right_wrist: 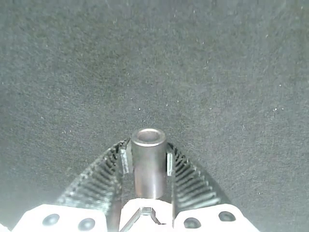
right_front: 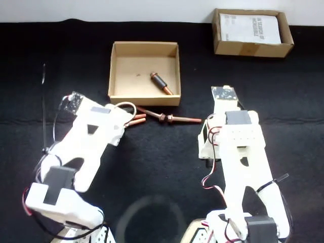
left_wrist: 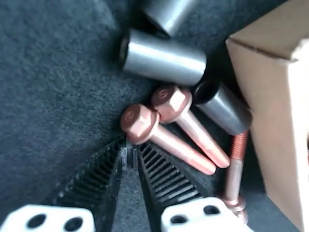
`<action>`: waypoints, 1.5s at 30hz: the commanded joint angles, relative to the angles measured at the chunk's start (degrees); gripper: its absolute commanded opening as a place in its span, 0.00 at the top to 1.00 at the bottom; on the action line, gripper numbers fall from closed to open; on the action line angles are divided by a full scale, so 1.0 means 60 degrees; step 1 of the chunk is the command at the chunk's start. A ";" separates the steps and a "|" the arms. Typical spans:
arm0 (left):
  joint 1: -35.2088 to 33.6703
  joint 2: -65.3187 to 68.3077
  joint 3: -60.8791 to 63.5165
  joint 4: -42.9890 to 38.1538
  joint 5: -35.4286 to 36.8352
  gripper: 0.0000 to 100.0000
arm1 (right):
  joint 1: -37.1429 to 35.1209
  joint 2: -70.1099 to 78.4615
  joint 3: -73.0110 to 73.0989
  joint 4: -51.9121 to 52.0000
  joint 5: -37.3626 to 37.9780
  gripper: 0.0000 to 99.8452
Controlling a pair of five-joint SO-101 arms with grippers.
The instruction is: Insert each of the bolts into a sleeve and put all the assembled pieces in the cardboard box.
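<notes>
A smooth grey metal sleeve (right_wrist: 148, 174), a short tube with an open bore, was clenched between the ribbed black fingers of the right gripper (right_wrist: 147, 153), bore pointing out over bare cloth. In the high view that arm stood right of centre.

The step in hand, I judge, was fetching a bolt for it. Two copper-coloured bolts (right_front: 135, 120) with flanged hex heads and plain shanks lay side by side at the middle of the high view, just below the open brown cardboard box (right_front: 117, 71). The left gripper (left_wrist: 129, 153) was closed on nothing, its tips just beside the nearer bolt head. It would likely need to open, straddle one shank, then line the bolt's end up with the held bore.

Loose grey sleeves (left_wrist: 164, 59) lay close round the bolt heads, and two more bolts (right_front: 185, 119) lay head to head just right of them. One assembled piece (right_front: 161, 83) lay in the box, right of its centre. Everything rested on a black felt-like cloth (right_front: 162, 172). A second cardboard box (right_front: 223, 48) holding a printed sheet sat at the upper right.
</notes>
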 commanded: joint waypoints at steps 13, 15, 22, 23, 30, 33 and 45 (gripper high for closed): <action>-0.0037 0.1458 -0.3392 0.2286 0.0029 0.95 | 0.0242 -0.0081 -0.1399 0.0740 0.0073 0.99; 0.0007 0.1458 -0.3495 0.2286 0.0234 0.88 | 0.0227 -0.0066 -0.1575 0.0945 0.0073 0.99; 0.0359 0.1487 -0.3275 0.2242 0.0308 0.72 | 0.0227 -0.0066 -0.1722 0.1223 0.0073 0.99; 0.0374 0.1487 -0.3201 0.2125 0.0322 0.72 | 0.0227 -0.0066 -0.1707 0.1223 0.0059 0.99; 0.0300 0.1487 -0.2982 0.1934 0.0542 0.72 | 0.0227 -0.0037 -0.1722 0.1179 0.0000 0.99; 0.0300 0.1487 -0.2967 0.1993 0.0557 0.72 | 0.0227 -0.0022 -0.1722 0.1179 0.0000 0.99; -0.0432 0.1473 -0.2586 0.1934 0.0967 0.85 | 0.0227 0.0007 -0.1707 0.1150 0.0000 0.99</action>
